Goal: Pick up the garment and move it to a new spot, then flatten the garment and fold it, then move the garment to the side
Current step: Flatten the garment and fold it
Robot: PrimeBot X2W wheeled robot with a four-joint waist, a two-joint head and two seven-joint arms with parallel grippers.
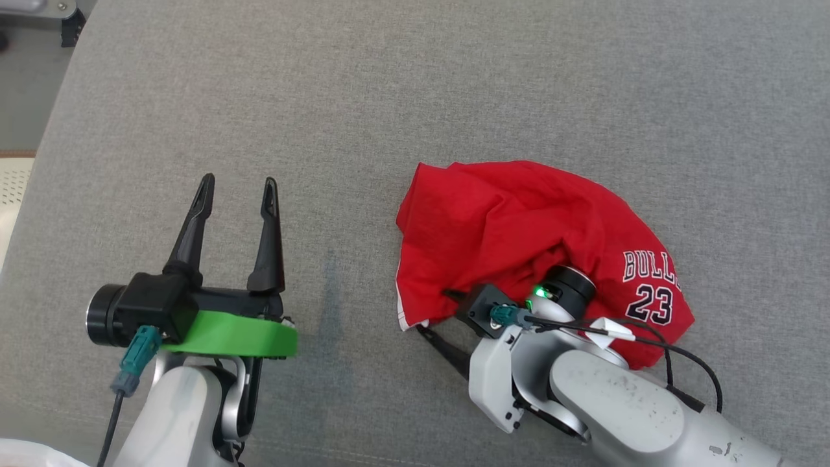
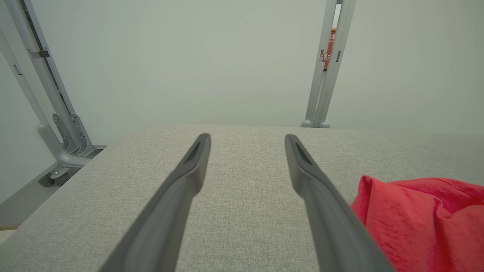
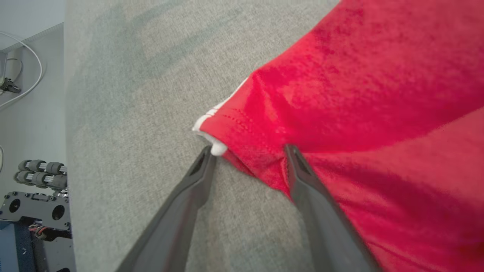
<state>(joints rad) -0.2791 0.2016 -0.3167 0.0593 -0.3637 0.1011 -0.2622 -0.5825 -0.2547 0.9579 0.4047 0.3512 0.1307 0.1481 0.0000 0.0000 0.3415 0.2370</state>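
Crumpled red garment (image 1: 519,220) lay on the grey upholstered surface (image 1: 389,78), right gripper (image 3: 249,153) spread wide astride its white-trimmed corner; left gripper (image 1: 237,194), fingers also apart, hovered empty to its left, well clear.

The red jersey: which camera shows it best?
The head view: nearly the whole red jersey lies in frame, its BULLS 23 print readable. The right wrist view gives a close-up of its white-trimmed corner by the right hand; the left wrist view catches one bunched edge.
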